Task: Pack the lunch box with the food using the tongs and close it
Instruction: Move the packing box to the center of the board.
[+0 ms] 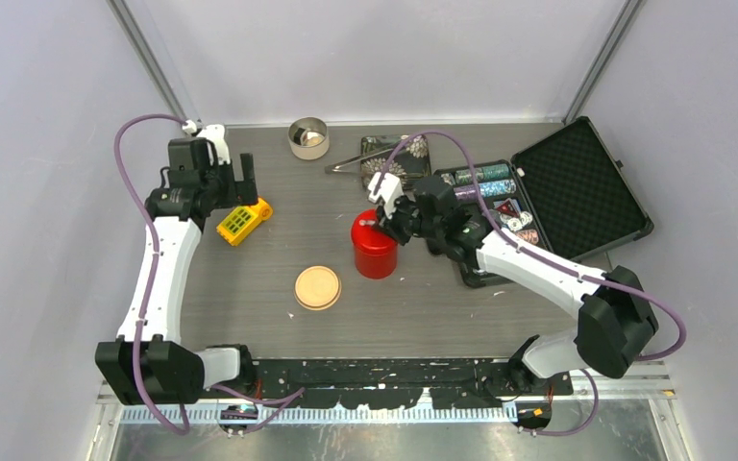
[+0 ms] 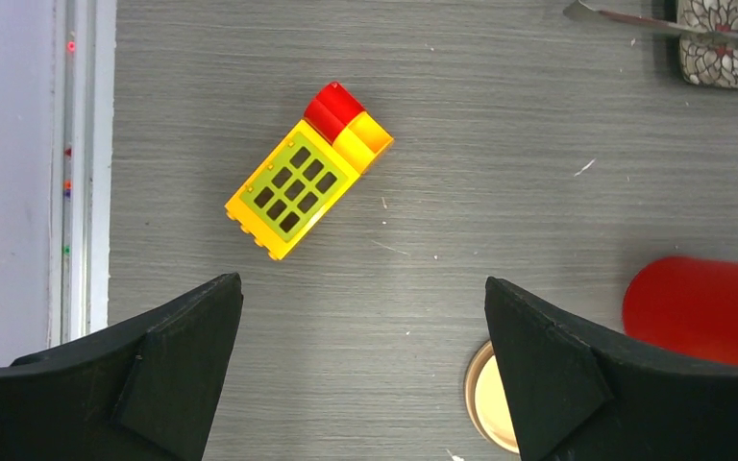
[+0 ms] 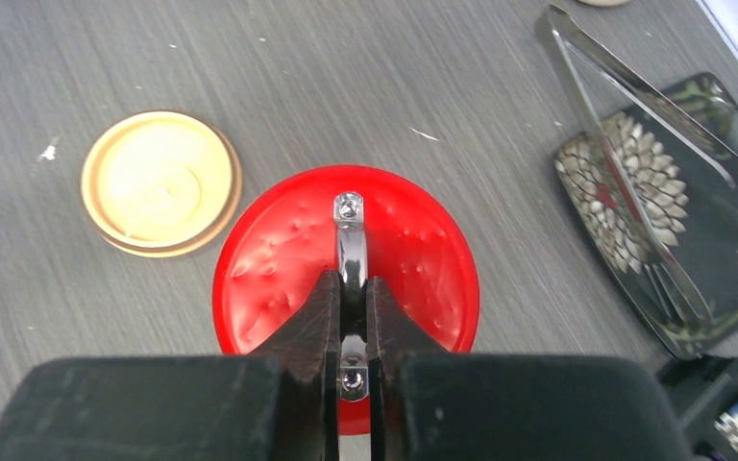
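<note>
The red canister of the lunch box stands mid-table with its red lid on top. My right gripper is shut on the lid's metal handle. The cream tub stands open at the back, and its beige disc lid lies flat in front of the canister. The silver tongs rest across a dark flower-patterned tray. My left gripper hangs open over bare table, near a yellow-and-red block. What looks like food shows in the tub.
An open black case with poker chips lies at the right, under my right arm. The canister shows at the right edge of the left wrist view. Grey walls close in the table on three sides.
</note>
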You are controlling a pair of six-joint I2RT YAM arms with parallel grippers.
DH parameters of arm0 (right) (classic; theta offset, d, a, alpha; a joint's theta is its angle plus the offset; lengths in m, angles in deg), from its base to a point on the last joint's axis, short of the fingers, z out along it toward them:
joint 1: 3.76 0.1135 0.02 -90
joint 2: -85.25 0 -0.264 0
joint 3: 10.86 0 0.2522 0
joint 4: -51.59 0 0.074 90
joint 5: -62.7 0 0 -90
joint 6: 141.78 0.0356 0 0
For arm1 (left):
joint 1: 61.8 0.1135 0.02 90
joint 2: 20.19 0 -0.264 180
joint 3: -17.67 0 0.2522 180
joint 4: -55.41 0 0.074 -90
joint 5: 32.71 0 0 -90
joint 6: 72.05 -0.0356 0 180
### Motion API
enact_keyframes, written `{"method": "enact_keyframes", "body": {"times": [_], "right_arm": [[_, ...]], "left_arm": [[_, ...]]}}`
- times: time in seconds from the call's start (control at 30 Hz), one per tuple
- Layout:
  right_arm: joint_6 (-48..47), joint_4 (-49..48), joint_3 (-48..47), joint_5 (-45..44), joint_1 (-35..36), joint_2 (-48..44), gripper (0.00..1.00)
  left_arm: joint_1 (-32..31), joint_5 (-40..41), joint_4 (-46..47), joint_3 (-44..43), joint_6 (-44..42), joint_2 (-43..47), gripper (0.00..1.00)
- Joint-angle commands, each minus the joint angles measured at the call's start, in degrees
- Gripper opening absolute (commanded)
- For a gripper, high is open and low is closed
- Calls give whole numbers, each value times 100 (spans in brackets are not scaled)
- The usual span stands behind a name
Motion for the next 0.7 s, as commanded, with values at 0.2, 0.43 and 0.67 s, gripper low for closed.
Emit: {"method": "enact_keyframes", "body": {"times": [0.2, 0.43, 0.67], "right_arm": [[-262, 798, -85, -101, -624, -379, 0], [108, 1004, -306, 283, -731, -570, 29], [342, 1155, -698, 333, -728, -560, 55]], "left_arm": [[25, -1045, -52, 174, -341, -143, 100], [18, -1656, -113, 586, -970, -88, 100], [0, -2261, -497, 945, -1955, 21, 98]]}}
